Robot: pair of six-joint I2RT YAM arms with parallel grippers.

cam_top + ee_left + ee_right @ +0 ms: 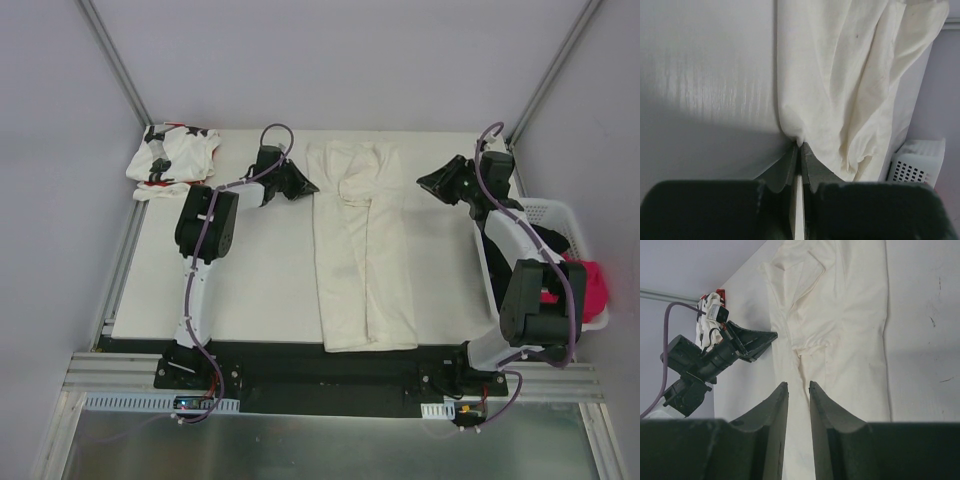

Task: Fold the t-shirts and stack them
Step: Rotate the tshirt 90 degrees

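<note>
White tabletop (255, 290) is carrying a long cream-white cloth t-shirt (362, 260), folded into a narrow strip and lying down the middle from the near edge toward the far edge. A white perforated plastic basket (560, 212) is sitting at the right edge. Farther out, the left claw (800, 146) is clenching puckered cloth at the strip's left border, while the right claw (798, 386) is hovering released, fingers narrowly parted. A crumpled white t-shirt with black stars and red marks (172, 160) is lying in the far left corner.
</note>
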